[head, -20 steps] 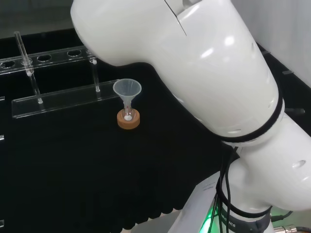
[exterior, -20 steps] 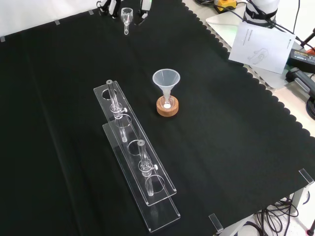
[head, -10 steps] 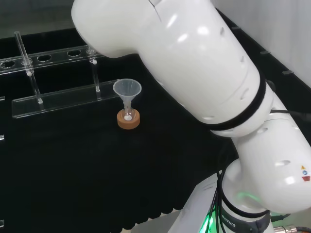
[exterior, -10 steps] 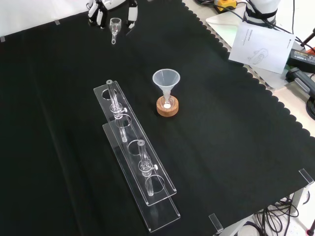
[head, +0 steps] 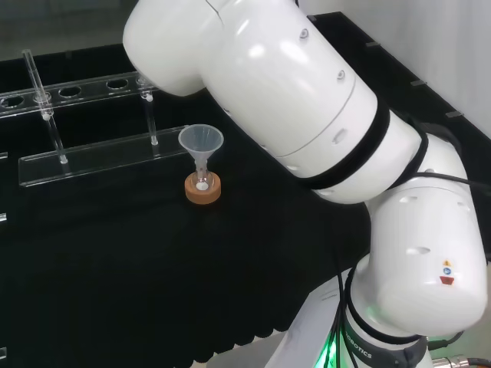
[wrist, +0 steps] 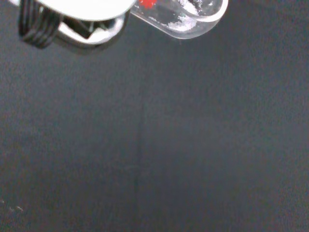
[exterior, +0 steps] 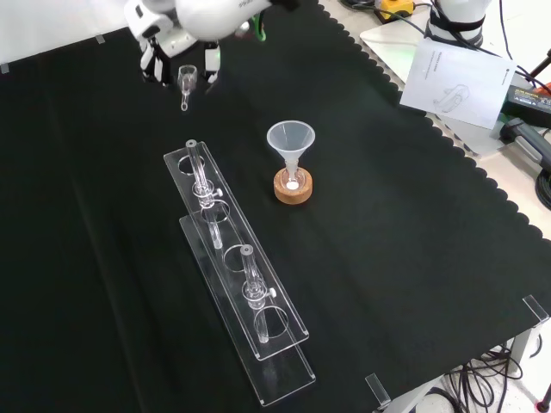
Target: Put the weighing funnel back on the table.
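Observation:
In the front view the hand (exterior: 176,34) hangs over the far left part of the black cloth, its fingers curled round the weighing funnel (exterior: 185,83), a small clear scoop whose short stem points down. The piece is held above the cloth, a little beyond the far end of the clear rack (exterior: 232,267). In the wrist view the weighing funnel (wrist: 188,17) shows as a clear rounded shape with white grains, close to a blurred part of the hand (wrist: 72,14), over bare black cloth.
The funnel (exterior: 291,142) stands mouth up in a small flask on a cork ring (exterior: 293,187), to the right of the rack in the front view. The rack carries two glass tubes. Papers (exterior: 456,77) and cables lie off the cloth's far right edge. The arm's white links (head: 307,130) fill the head view's right.
The hand with the weighing funnel has moved to the left and nearer in the front view, coming lower over the cloth. The arm's links have swung in the head view.

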Robot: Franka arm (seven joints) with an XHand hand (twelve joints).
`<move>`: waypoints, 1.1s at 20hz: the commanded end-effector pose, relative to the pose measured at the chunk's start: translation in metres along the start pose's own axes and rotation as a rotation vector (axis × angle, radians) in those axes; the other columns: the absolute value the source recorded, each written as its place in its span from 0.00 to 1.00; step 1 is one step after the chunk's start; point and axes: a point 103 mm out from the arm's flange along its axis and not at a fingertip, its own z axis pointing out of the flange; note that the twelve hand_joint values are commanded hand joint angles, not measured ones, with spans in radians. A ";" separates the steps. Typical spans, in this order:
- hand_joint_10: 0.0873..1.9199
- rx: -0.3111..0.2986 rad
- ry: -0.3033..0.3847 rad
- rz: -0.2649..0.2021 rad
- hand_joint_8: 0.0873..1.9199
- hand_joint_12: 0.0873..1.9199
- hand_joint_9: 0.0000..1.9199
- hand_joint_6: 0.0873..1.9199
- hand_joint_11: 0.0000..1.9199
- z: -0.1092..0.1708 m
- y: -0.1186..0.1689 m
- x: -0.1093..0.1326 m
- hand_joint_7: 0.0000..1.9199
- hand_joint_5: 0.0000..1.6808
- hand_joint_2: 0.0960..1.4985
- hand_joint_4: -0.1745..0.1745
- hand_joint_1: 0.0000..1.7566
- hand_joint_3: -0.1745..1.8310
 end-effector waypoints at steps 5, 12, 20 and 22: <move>0.12 -0.014 0.031 -0.063 0.30 0.54 0.50 0.41 0.40 0.057 0.043 0.032 0.29 0.71 0.41 1.00 0.63 0.43; 0.12 -0.014 0.079 -0.062 0.30 0.54 0.50 0.41 0.40 0.084 0.057 0.025 0.29 0.71 0.41 1.00 0.63 0.43; 0.12 0.017 0.078 -0.071 0.30 0.54 0.50 0.41 0.41 0.107 0.071 0.033 0.29 0.71 0.41 1.00 0.63 0.43; 0.12 0.020 0.075 -0.076 0.30 0.54 0.50 0.41 0.41 0.110 0.074 0.036 0.29 0.71 0.41 1.00 0.63 0.43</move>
